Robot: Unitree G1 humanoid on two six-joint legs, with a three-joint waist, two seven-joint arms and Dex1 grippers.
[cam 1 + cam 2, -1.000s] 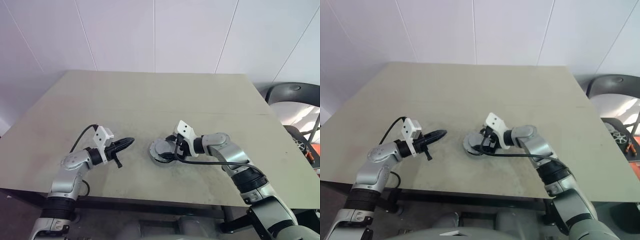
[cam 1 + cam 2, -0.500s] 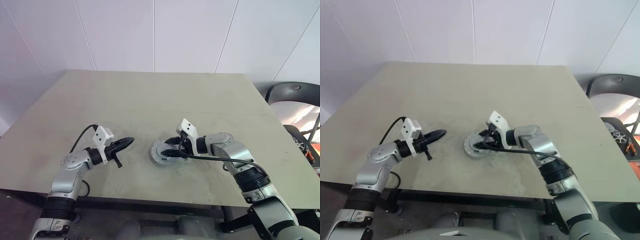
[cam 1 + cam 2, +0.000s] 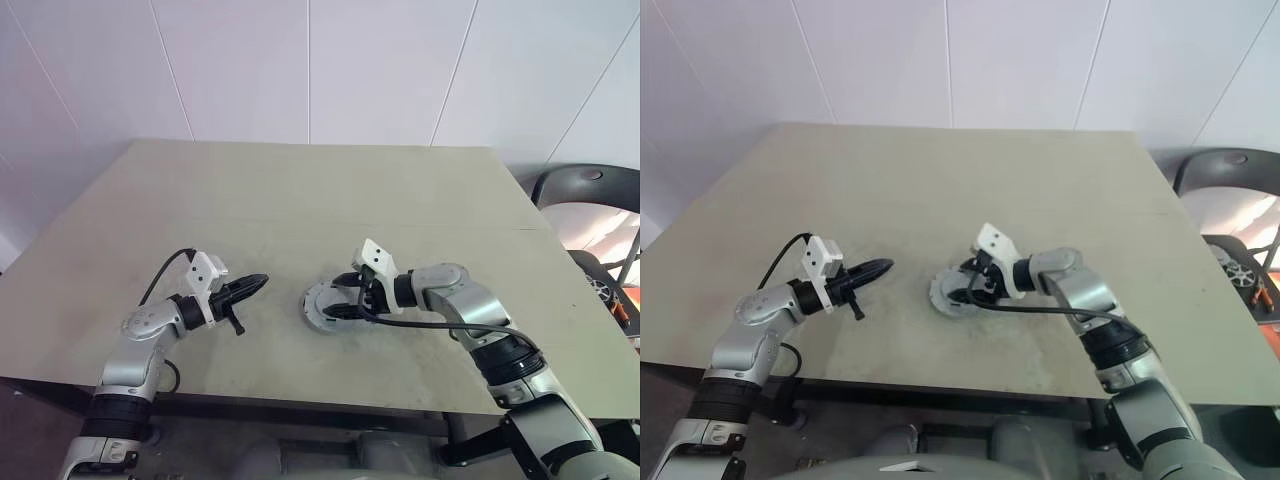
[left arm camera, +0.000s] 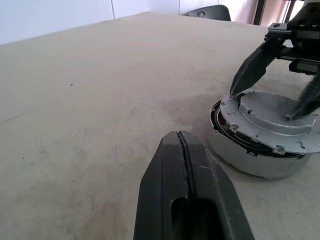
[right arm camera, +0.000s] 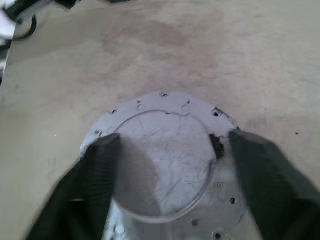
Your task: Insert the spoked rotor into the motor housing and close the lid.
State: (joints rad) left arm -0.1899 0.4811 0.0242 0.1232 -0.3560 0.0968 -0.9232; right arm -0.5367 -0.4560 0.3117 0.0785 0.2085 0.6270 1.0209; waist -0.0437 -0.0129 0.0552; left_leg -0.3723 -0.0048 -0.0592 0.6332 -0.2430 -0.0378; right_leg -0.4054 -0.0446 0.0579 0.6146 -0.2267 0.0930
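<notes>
The motor housing [image 4: 252,157], a short round silver cup, stands on the table's near middle. The flat grey lid [image 4: 270,117] lies on top of it, with a dark gap showing under one edge. My right gripper [image 3: 343,303] is open above the lid [image 5: 165,150], its two black fingers [image 5: 100,165] spread to either side of the lid's raised centre and the tips at or just over its surface. To the housing's left my left gripper [image 3: 256,283] is shut and empty, pointing toward it; its fingers [image 4: 185,185] stay clear of the housing. The spoked rotor is hidden.
The tan table [image 3: 300,200] stretches bare behind and around the housing [image 3: 322,308]. Its front edge runs just below both arms. A black chair [image 3: 590,185] stands off the table's far right corner.
My right gripper's fingers drew closer together half a second ago and have spread wide again over the lid. The left arm and the housing have kept still.
</notes>
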